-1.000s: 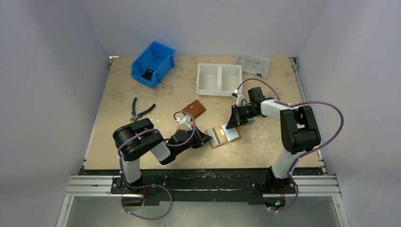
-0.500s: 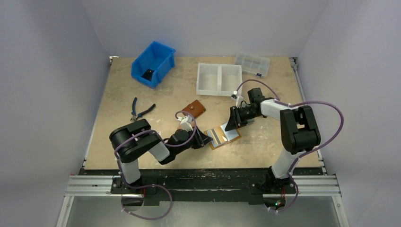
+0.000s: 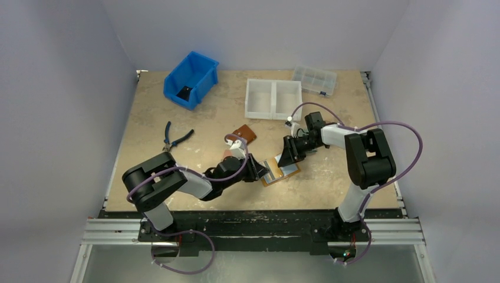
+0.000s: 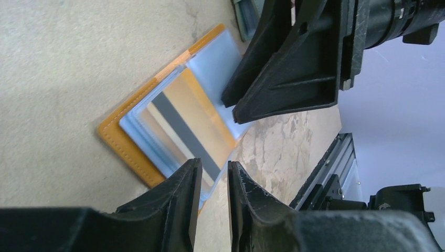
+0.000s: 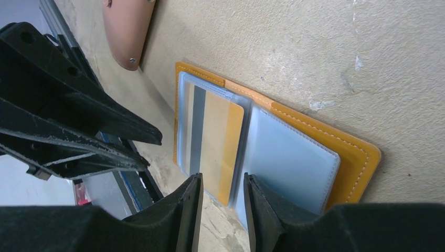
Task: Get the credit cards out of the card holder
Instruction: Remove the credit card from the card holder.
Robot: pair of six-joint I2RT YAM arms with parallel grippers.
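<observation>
1. The holder (image 3: 282, 171) lies open and flat on the table (image 3: 330, 177), between the two claws, with its clear sleeves facing up.
2. An orange card (image 4: 183, 118) with a dark stripe sits in a sleeve on the half nearer the left claw. The other half shows bluish plastic.
3. Left claw (image 4: 212, 165): the fingers are a narrow gap apart, low at the holder's edge (whether they touch the sleeve I cannot tell).
4. Right claw (image 5: 223, 181): the fingers are apart, tips down near the holder's fold, clamped on nothing.
5. A brown wallet (image 3: 243, 136) lies near the left claw. Pliers (image 3: 176, 138), a blue bin (image 3: 190, 78), a white tray (image 3: 273, 98) and a clear box (image 3: 314, 79) lie farther off.
</observation>
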